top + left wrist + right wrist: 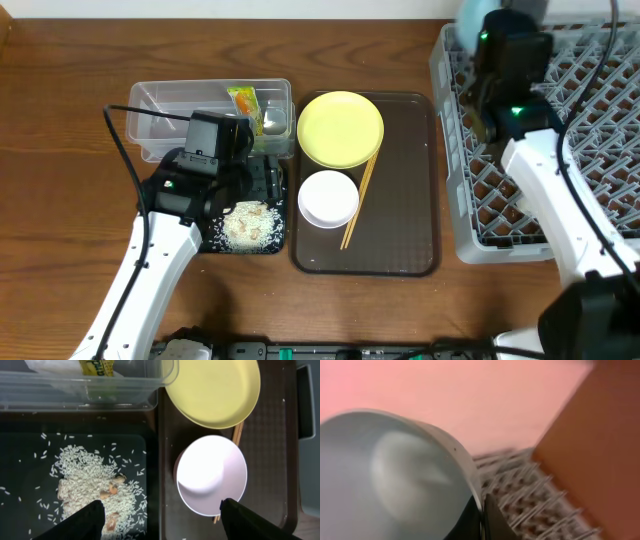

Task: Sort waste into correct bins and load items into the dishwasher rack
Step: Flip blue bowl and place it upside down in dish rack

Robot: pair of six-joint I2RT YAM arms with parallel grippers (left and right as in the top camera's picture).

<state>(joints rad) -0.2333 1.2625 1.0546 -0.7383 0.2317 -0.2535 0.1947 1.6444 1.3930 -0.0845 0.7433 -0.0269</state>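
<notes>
My right gripper (482, 520) is shut on the rim of the light blue bowl (395, 475) and holds it tilted above the grey dishwasher rack (530, 490), at the rack's far left corner in the overhead view (462, 18). My left gripper (162, 520) is open and empty. It hovers over the edge between the black tray (20, 460) of rice scraps (85, 480) and the white bowl (210, 475). The yellow plate (340, 128) and chopsticks (360, 200) lie on the brown tray. The snack wrapper (245, 103) and a white tissue (50, 365) lie in the clear tub (160, 100). The small cup is out of view.
The brown serving tray (400, 230) sits between the black tray and the rack (600, 150). The right arm reaches across the rack from the front right. The left arm covers part of the black tray and the tub. The wall runs along the table's far edge.
</notes>
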